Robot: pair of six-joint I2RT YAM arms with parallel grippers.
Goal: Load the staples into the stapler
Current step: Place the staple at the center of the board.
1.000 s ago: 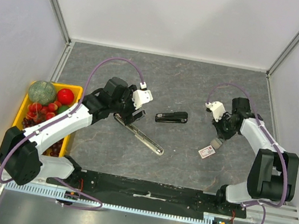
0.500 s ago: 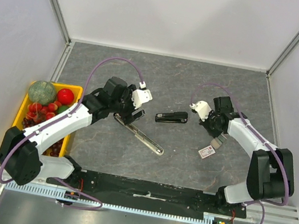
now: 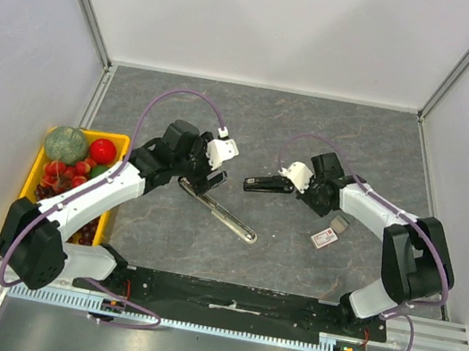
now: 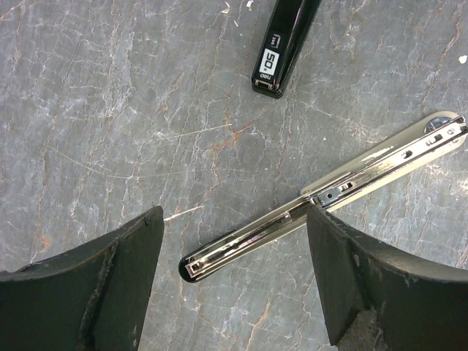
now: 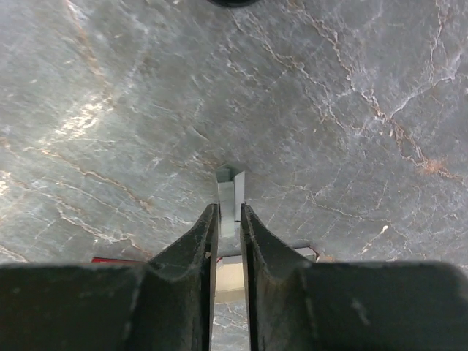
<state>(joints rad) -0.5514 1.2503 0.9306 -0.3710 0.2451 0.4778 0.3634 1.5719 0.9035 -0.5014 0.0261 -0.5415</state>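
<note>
A grey, marble-veined stone table [image 3: 314, 135] carries everything. At its left edge sits a yellow plastic crate [image 3: 114, 136] of fruit.

Left of centre lies a long chrome stapler [image 3: 219, 213], opened out flat with its bare metal track facing up and a rounded plate at the end nearest the arm bases. No writing can be made out on it. The left gripper [image 4: 234, 219] hangs over its far end with the jaws spread wide. It holds nothing, and the chrome bar runs below the gap between the fingers. Whether either finger touches it cannot be told.

Just beyond it, near but apart, lies a smaller closed black stapler [image 4: 285, 36]. Its white label [image 4: 268, 62] reads "50", and the small print above that is too fine to read.

The small flat white box with red-pink print [image 3: 324, 237] rests on the table to the right of both staplers, with a small grey piece [image 3: 341, 223] just beside it. The box's lettering is illegible.

The right gripper [image 5: 228, 210] is beside the black stapler's right end. Its fingers are almost together, pinching a thin grey staple strip [image 5: 228, 191] that pokes out past the tips.
</note>
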